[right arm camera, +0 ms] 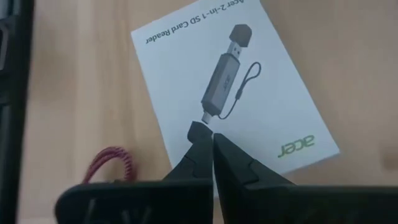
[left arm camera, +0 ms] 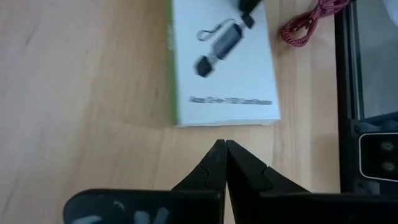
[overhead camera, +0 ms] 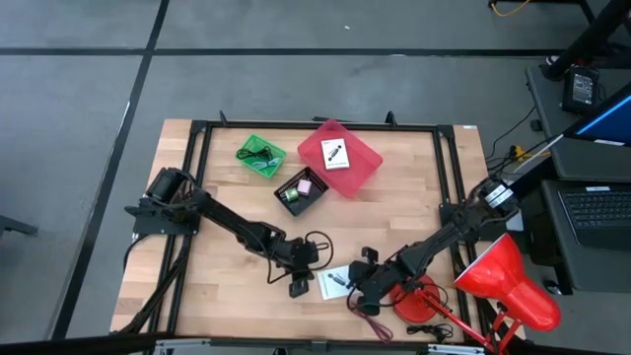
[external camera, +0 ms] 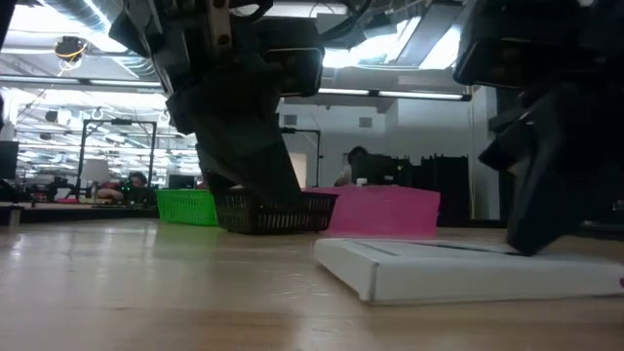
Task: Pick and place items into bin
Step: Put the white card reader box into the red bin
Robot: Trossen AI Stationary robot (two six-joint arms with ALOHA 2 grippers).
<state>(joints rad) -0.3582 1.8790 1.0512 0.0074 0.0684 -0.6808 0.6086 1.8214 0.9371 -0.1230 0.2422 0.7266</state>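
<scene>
A flat white card box [overhead camera: 335, 281] printed with a card reader lies flat on the wood near the table's near edge, seen also in the left wrist view [left arm camera: 221, 62] and the right wrist view [right arm camera: 249, 81]. My left gripper [overhead camera: 296, 286] [left arm camera: 225, 146] is shut, its tips just short of the box's edge. My right gripper [overhead camera: 357, 284] [right arm camera: 208, 132] is shut over the box. A thin maroon cord [overhead camera: 372, 314] [right arm camera: 112, 163] lies coiled beside the box. A second white card [overhead camera: 335, 155] lies in the pink bin [overhead camera: 363, 168]. A tiny pink cube [overhead camera: 306, 184] sits in the black basket [overhead camera: 288, 182]. My right gripper has its shut fingertips [right arm camera: 200, 134] on the box's printed top face [right arm camera: 214, 112], beside the picture of the card reader. The fingers come from above, slanting from the table's right. The low view shows the tip [external camera: 526, 244] down on the flat box [external camera: 439, 268].
A green basket [overhead camera: 261, 156] holding a dark cord stands at the far left of the bins. The red desk lamp [overhead camera: 508, 286] and its base [overhead camera: 419, 301] crowd the near right corner. Black frame rails edge the table. People sit in the room beyond.
</scene>
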